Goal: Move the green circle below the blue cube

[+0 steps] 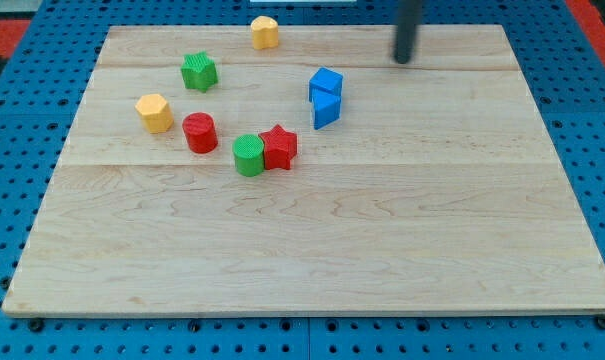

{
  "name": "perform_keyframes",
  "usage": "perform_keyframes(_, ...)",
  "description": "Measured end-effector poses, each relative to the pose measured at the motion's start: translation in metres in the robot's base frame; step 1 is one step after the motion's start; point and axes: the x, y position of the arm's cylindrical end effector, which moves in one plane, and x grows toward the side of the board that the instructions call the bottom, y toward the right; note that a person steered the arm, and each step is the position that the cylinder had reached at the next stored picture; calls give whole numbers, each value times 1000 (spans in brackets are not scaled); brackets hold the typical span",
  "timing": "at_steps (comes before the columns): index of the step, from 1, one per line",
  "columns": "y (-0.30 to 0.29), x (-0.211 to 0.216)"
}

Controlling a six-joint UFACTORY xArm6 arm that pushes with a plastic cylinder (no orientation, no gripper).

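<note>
Near the middle of the frame, a little left of centre, the green circle sits on the wooden surface, touching the red star on its right side. Up and to the right of both stands the blue cube, with a blue triangular block pressed against its lower edge. My tip hangs at the upper right of the frame, well apart from every block; no pincer exists on this rod, so there is nothing to spread or press together. The main risk, as I judge it, is the red star: a push toward the right would likely drag it along, or jam it against the blue pair. A glancing contact could also roll the circle off line toward the red cylinder.
</note>
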Motion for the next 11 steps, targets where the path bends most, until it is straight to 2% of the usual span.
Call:
perform_keyframes(1, 6, 117)
perform_keyframes(2, -56, 203)
perform_keyframes(3, -136, 227)
perform_keyframes(4, -211, 197)
perform_keyframes(5, -219, 173)
perform_keyframes(6, -226, 194)
perform_keyframes(7, -246, 195)
perform_keyframes(8, -287, 161)
perform_keyframes(9, -301, 132)
perform_keyframes(10, -252, 76)
perform_keyframes(11, -197, 72)
